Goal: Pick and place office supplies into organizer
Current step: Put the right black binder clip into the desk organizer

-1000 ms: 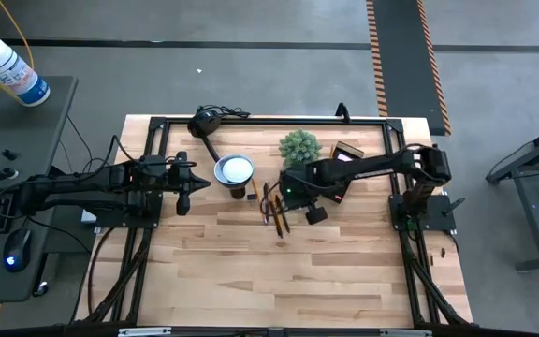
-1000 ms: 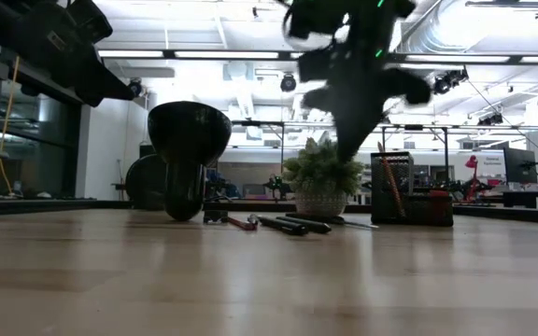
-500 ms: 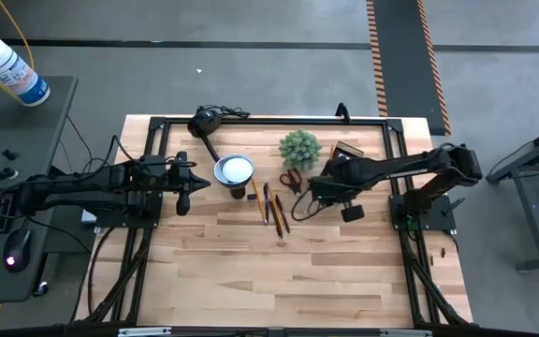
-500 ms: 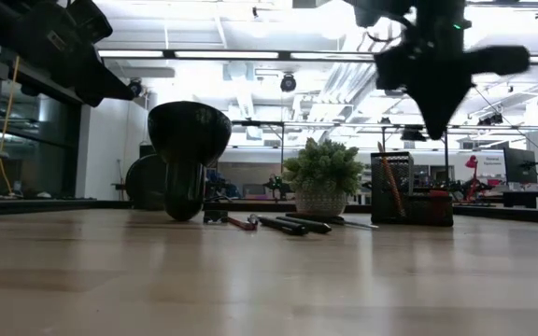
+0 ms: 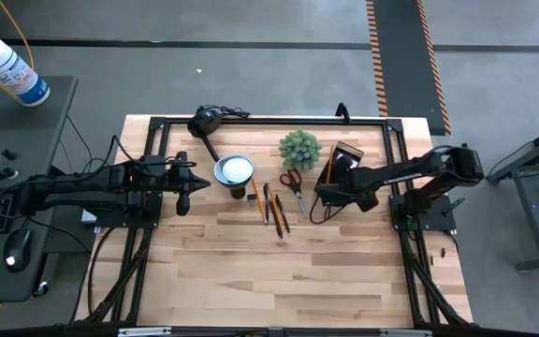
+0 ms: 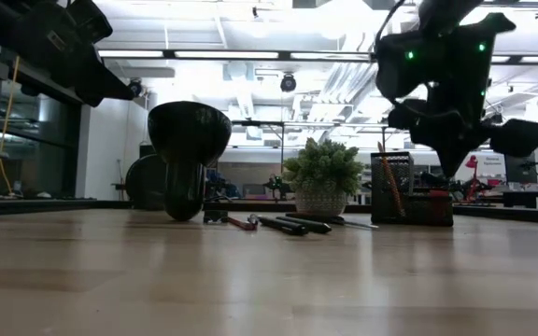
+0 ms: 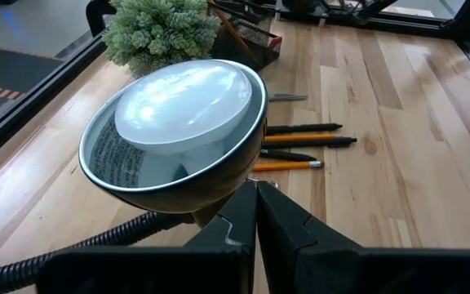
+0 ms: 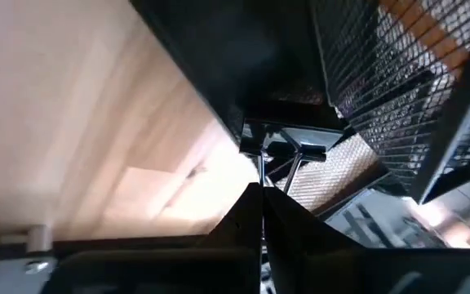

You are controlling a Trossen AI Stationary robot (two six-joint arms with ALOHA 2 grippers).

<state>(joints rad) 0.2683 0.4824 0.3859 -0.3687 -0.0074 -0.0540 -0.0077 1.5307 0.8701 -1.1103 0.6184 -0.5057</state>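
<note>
While the left gripper sits closed and empty and the right holds a black binder clip, pencils (image 5: pixel 274 208) look light, stiff, apt to roll: pinch mid-shaft; right gripper (image 5: pixel 327 194) nearest.

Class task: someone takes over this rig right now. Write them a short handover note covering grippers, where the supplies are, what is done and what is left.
Left gripper: shut, empty, waiting beside the desk lamp.
Right gripper: shut, holding a black binder clip by its wire handles, raised just in front of the organizer.
Done: one orange pencil stands in the organizer.
Left: scissors and the pens and pencils lie on the table between lamp and organizer. Sticky-note pad: cannot make out.
</note>
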